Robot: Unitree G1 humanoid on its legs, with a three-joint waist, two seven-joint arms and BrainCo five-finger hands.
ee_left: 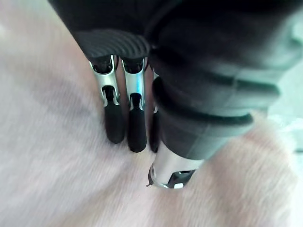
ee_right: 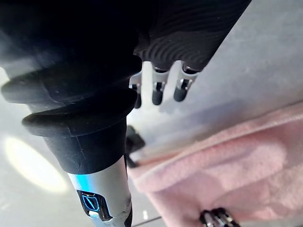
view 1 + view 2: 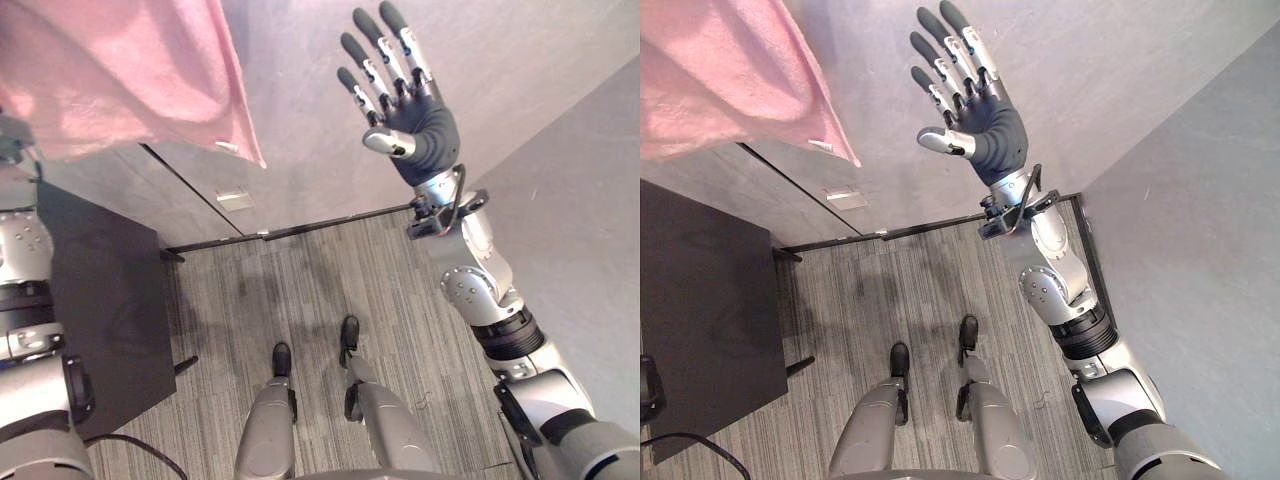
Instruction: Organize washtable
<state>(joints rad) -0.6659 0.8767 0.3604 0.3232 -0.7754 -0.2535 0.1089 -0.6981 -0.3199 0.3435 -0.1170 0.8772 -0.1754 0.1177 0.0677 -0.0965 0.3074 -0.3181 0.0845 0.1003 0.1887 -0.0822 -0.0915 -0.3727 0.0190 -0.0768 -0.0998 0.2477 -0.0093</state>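
A pink towel [image 3: 120, 70] hangs in the air at the upper left, its lower corner pointing down toward the floor. In the left wrist view my left hand [image 1: 136, 127] is open over the towel [image 1: 57, 165] and does not hold it up. My right hand [image 3: 420, 120] is raised at the upper middle, to the right of the towel and apart from it. Its fingers are straight and spread and it holds nothing. In the right wrist view the right hand's fingers [image 2: 158, 92] point at a grey wall, with the towel [image 2: 227, 175] beside them.
A black table [image 3: 100, 300] stands at the left on the striped grey carpet [image 3: 300, 290]. Grey walls close the space ahead [image 3: 300, 150] and at the right [image 3: 580, 230].
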